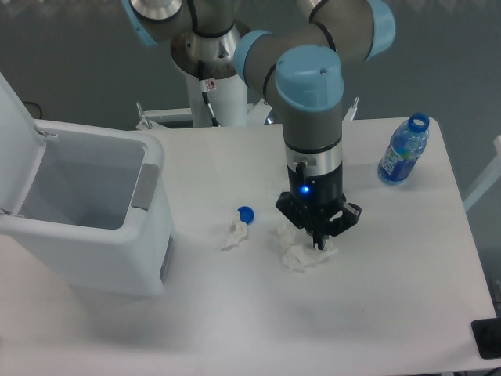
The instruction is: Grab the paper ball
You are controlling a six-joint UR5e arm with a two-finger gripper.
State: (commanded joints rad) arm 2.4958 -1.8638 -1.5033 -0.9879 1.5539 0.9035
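- Pincer (317, 244) points down, tips high above the large white paper wad (297, 254); whether it is spread or pinched cannot be told.
- Paper ball not identifiable; perhaps hidden under the pincer.
- Narrow wad (235, 233) lies beside blue cap (246, 213) on table (235, 313).

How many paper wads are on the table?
2 visible: a narrow wad below the blue cap, a larger wad under the gripper. The arm may hide others.

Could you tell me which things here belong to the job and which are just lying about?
Job: gripper; paper ball, not clearly visible, possibly hidden under the gripper.
Lying about: large paper wad, narrow paper wad, blue cap, water bottle, bin.
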